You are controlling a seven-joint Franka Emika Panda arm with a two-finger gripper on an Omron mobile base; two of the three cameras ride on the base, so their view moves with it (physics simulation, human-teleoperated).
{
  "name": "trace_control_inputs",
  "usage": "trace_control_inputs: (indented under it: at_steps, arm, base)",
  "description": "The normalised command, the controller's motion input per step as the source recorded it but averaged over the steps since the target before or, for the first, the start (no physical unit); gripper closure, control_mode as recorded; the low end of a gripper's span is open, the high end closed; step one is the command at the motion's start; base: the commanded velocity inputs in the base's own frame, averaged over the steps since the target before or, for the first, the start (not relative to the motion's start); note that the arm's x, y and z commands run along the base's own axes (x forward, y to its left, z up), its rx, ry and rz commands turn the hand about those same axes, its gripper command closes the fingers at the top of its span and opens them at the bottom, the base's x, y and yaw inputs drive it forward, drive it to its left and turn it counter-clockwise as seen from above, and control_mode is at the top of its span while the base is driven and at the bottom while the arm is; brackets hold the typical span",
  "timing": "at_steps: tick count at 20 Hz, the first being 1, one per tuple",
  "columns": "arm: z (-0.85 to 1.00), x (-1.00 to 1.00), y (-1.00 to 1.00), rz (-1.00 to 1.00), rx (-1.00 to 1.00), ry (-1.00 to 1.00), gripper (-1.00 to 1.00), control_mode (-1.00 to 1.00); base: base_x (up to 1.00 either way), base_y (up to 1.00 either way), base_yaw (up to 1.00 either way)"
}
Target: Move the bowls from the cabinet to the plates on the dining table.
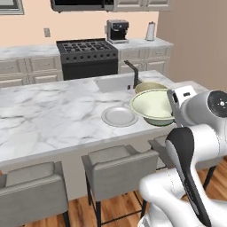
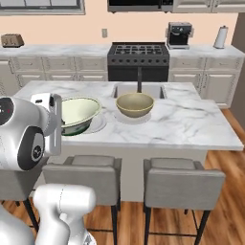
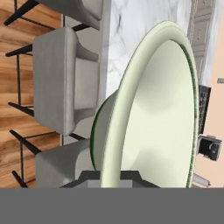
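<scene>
Gripper (image 3: 110,177) clenched on rim of pale bowl (image 1: 153,106), holding it tilted above near edge of marble table (image 1: 48,115). Held bowl hangs partly over empty plate (image 1: 119,116). Second bowl (image 2: 135,104), tan-olive, sits upright on another plate (image 2: 119,118) just in front of sink (image 2: 153,90) and dark faucet (image 2: 139,79). Grey stools (image 2: 184,184) line table's near side. Stove (image 2: 139,55) and coffee machine (image 2: 179,34) against back wall.
</scene>
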Motion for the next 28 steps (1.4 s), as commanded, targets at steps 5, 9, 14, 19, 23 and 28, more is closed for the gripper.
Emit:
trace_control_inputs:
  at_steps: [5,9,14,19,23,28]
  arm:
    - [0.0,0.0,0.0,0.0,0.0,0.0,1.0,1.0]
    - [0.0,0.0,0.0,0.0,0.0,0.0,1.0,1.0]
    - [0.0,0.0,0.0,0.0,0.0,0.0,1.0,1.0]
    - [0.0,0.0,0.0,0.0,0.0,0.0,1.0,1.0]
    - [0.0,0.0,0.0,0.0,0.0,0.0,1.0,1.0]
    - [-0.13,0.21,0.0,0.01,0.0,0.02,1.0,-1.0]
  base:
    - [0.26,0.03,0.04]
    - [0.31,0.0,0.03]
    - [0.33,0.0,0.01]
    - [0.2,0.01,0.02]
    - [0.21,0.02,0.03]
    - [0.13,0.0,0.01]
